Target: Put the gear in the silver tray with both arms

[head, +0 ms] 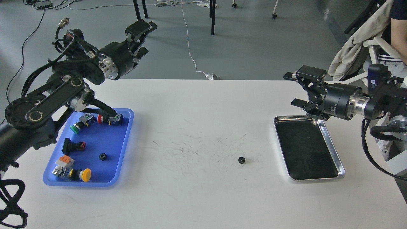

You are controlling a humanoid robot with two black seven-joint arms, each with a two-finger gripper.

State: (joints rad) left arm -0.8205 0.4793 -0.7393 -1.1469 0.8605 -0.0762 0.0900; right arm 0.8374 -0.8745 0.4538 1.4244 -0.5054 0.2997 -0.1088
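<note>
gear [241, 160] on table, silver tray [330, 149] (seemingly empty)

Black jointed arms [57, 95], silver wrist rings, blk cables, open-frame claw grippers [141, 36]

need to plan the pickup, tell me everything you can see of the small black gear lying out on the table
The small black gear is a tiny dark toothed wheel, seemingly lying flat on the white table. It sits alone on scuffed bare surface, left of the silver tray and far right of the blue tray. Nothing but the table touches it; neither hand is near.
</note>
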